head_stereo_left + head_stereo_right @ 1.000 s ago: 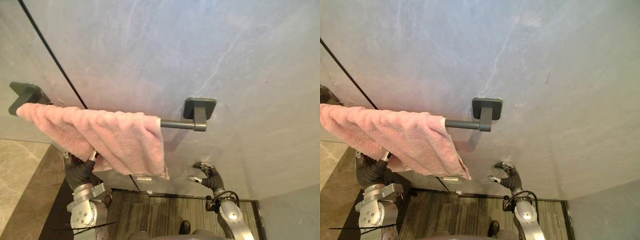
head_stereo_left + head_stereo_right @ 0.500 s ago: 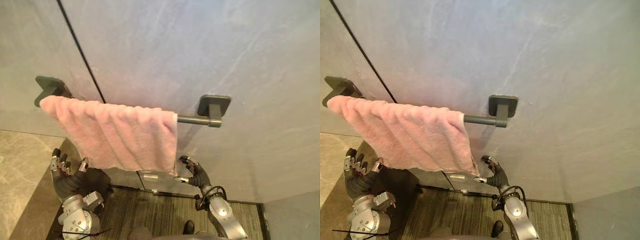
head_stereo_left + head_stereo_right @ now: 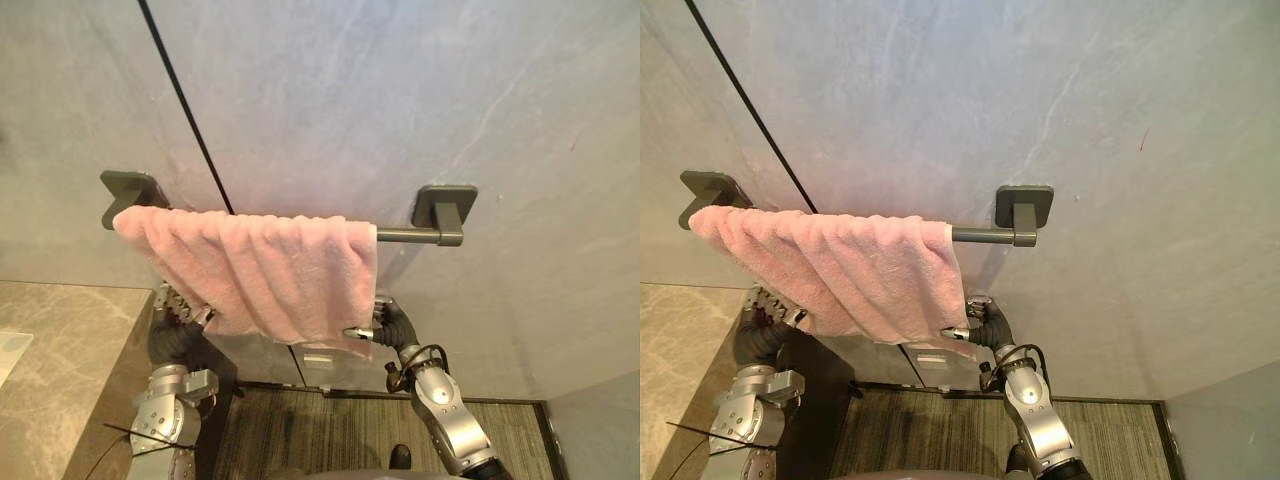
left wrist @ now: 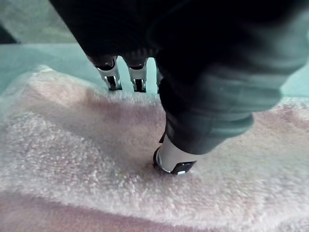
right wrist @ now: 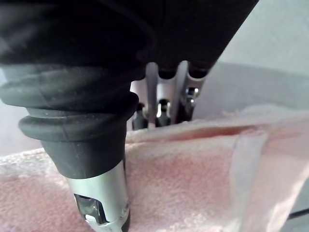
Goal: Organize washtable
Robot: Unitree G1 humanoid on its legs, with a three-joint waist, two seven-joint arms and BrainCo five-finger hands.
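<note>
Now, with left robot hand (image 3: 178, 322) and right robot hand (image 3: 385, 322), pinch bottom corners of the pink towel (image 3: 270, 270) and tug down evenly, spreading folds toward frame right along the towel bar (image 3: 405, 236).

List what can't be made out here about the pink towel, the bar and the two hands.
- Grip of the left hand: in the eye views the pink towel hangs over it; in the left wrist view the cloth covers the contact.
- Grip of the right hand: in the right wrist view the hem hides the contact.
- Bar: its middle lies under the towel.
- Stone counter: cut off by the eye views' left edge.
</note>
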